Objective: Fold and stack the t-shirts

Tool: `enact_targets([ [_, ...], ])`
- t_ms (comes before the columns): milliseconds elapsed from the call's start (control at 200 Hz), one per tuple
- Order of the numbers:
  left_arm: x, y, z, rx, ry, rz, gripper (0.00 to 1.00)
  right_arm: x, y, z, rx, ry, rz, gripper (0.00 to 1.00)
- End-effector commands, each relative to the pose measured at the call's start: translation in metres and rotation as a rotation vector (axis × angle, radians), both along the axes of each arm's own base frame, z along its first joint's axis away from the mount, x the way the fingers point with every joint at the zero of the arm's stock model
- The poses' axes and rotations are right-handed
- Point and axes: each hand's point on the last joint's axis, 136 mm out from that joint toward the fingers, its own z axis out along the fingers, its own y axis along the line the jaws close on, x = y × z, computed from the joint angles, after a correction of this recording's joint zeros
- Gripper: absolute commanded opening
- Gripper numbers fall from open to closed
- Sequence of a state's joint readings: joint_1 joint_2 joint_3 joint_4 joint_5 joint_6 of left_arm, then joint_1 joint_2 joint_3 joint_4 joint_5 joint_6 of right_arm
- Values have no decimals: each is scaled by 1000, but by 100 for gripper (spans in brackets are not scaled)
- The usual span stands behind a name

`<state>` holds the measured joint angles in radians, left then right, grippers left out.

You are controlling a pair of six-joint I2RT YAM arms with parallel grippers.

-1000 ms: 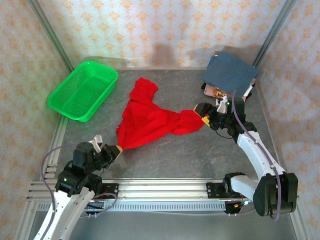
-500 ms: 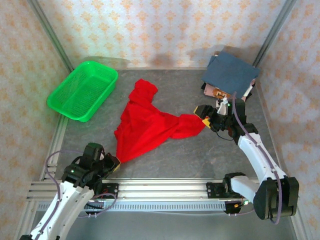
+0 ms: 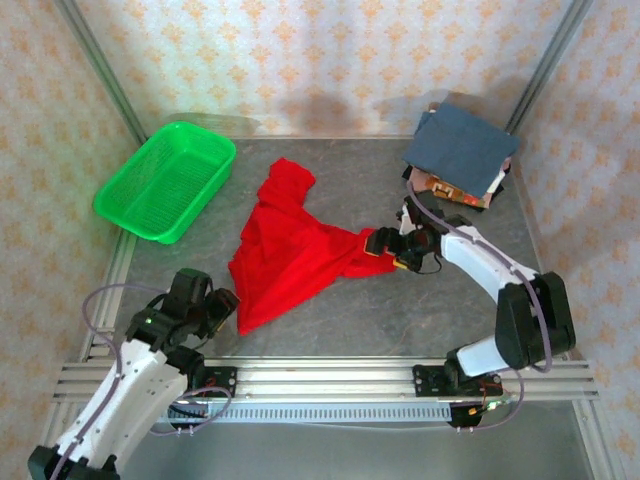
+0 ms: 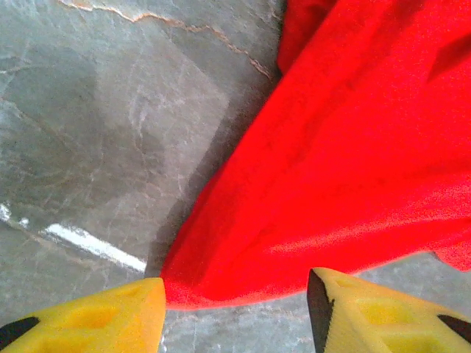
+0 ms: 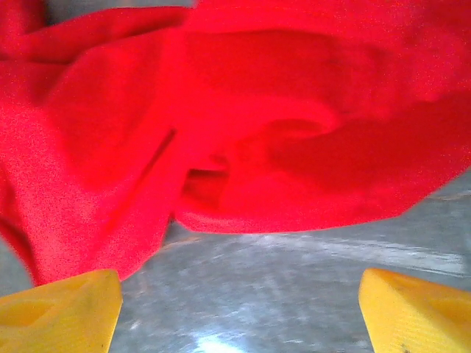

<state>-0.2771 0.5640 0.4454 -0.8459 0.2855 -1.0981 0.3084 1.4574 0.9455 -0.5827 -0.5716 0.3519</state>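
The red t-shirt (image 3: 290, 250) lies crumpled and unfolded at the middle of the bench (image 3: 400, 310). One end points toward the far wall, one narrow corner runs to the near left, and a bunched part trails to the right.

A folded slate-blue shirt (image 3: 462, 148) sits at the far right corner of the bench, on top of a patterned shirt (image 3: 445, 188) whose edge shows beneath it. Both lie well apart from the red cloth.

My left fingers (image 3: 225, 305) sit low over the bench at the near-left corner of the red t-shirt (image 4: 331, 169). In the left wrist view the two yellow fingertips (image 4: 96, 316) stand apart. The cloth's corner touches the inner tip of one and the cloth reaches the other too, but nothing is clamped. My left arm (image 3: 130, 370) rises from the near rail and leans forward and to the right.

My right fingers (image 3: 385, 248) point left at the bunched part of the shirt (image 5: 235, 110). In the right wrist view the fingertips (image 5: 66, 305) are spread wide with bare bench between them, and the cloth lies just beyond the tips, not gripped. My right arm (image 3: 480, 265) bends at the elbow on the right and reaches left across the bench.

A green basket (image 3: 165, 180) stands at the far left.
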Motion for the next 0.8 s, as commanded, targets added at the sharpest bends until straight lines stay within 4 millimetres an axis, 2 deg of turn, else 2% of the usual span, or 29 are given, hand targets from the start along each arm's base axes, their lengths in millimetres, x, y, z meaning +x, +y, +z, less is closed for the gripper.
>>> enact_targets([
  [0, 24, 0, -2, 37, -53, -4, 55, 12, -27, -18, -190, 13, -23, 84],
  [65, 32, -5, -8, 35, -38, -21, 55, 18, -32, -27, -227, 21, -38, 84],
  [255, 57, -14, -23, 44, -34, -55, 53, 50, -27, -44, -243, 14, -55, 82],
  [405, 66, -18, -41, 75, 22, -100, 38, 68, -24, -59, -264, 38, -68, 72],
  [470, 69, -18, -47, 96, 45, -127, 27, 74, -23, -62, -265, 39, -74, 61],
  [570, 73, -19, -51, 122, 75, -160, 8, 77, -29, -60, -298, 28, -89, 27],
  [605, 75, -16, -46, 145, 79, -166, 2, 76, -32, -57, -308, 23, -94, 18],
  [656, 79, -11, -31, 176, 59, -166, 0, 74, -37, -49, -315, 8, -105, 10],
  [796, 85, 8, 21, 200, -45, -102, 0, 63, -51, -21, -290, -25, -137, 4],
])
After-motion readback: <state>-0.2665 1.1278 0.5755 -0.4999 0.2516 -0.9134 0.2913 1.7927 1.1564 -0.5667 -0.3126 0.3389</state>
